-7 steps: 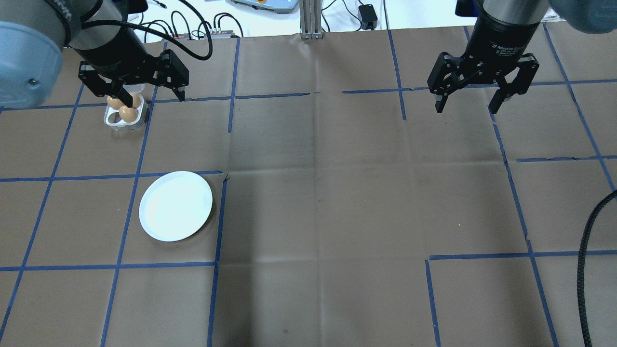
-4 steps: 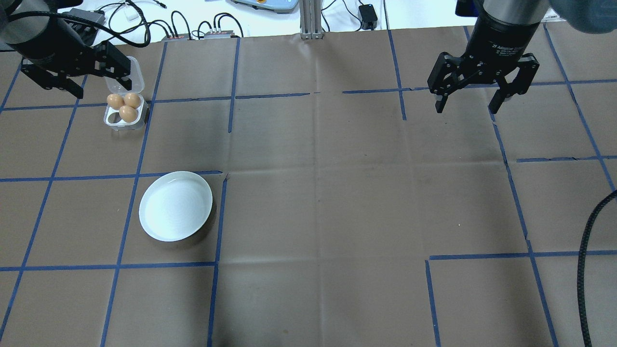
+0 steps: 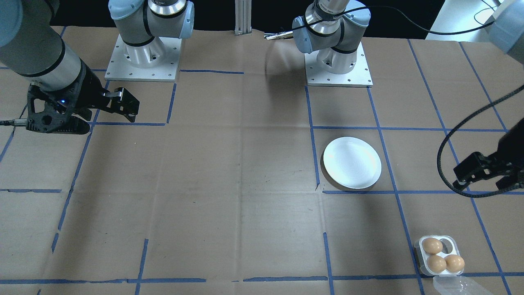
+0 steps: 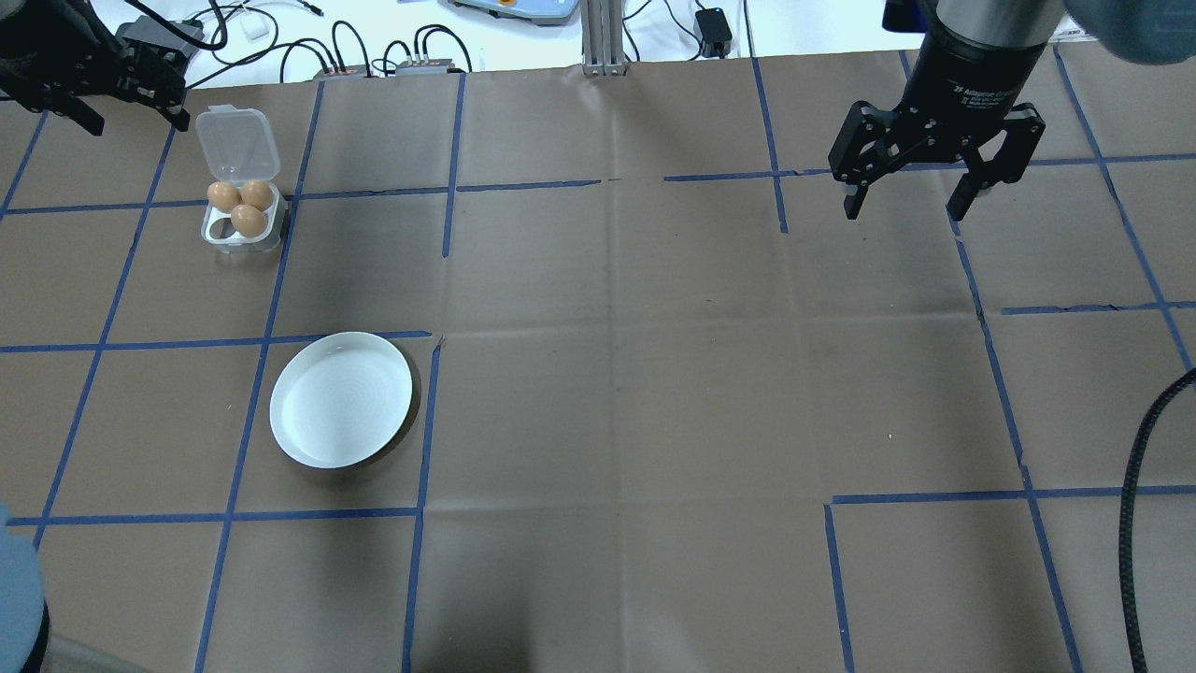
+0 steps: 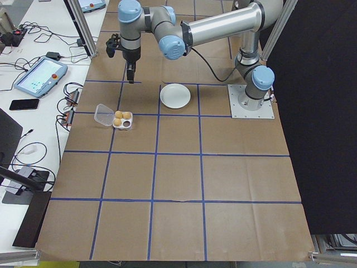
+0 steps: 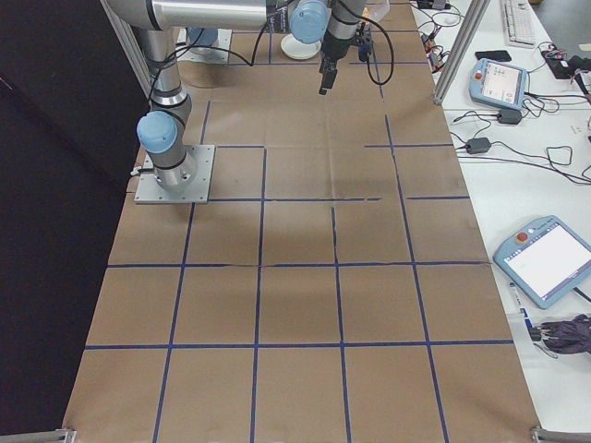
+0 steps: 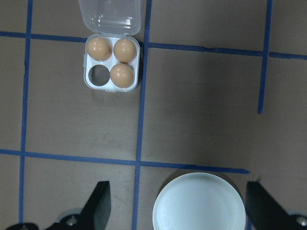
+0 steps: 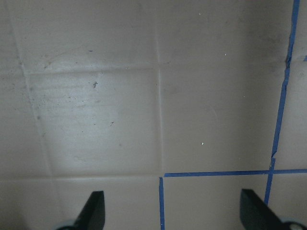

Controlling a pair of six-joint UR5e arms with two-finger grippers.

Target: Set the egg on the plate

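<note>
Three brown eggs (image 4: 248, 220) (image 7: 122, 74) sit in a small white four-cup tray (image 4: 217, 237) with one cup bare and its clear lid folded back. The white round plate (image 4: 341, 399) (image 3: 352, 162) lies nearer the robot, with nothing on it. My left gripper (image 4: 131, 107) (image 3: 485, 182) hangs high between the tray and the plate, open and holding nothing. In the left wrist view its fingers (image 7: 98, 208) frame the plate (image 7: 199, 211). The right gripper (image 4: 904, 207) (image 3: 108, 119) hovers open over bare paper at the far right.
Brown paper with a blue tape grid covers the table (image 4: 617, 374). Cables and small boxes (image 4: 374, 56) lie past the far edge. A black cable (image 4: 1135, 486) loops in at the right. Tablets sit on a side bench (image 5: 36, 75).
The left gripper has moved across toward the egg tray, still open. The eggs, plate and right arm are unmoved.
</note>
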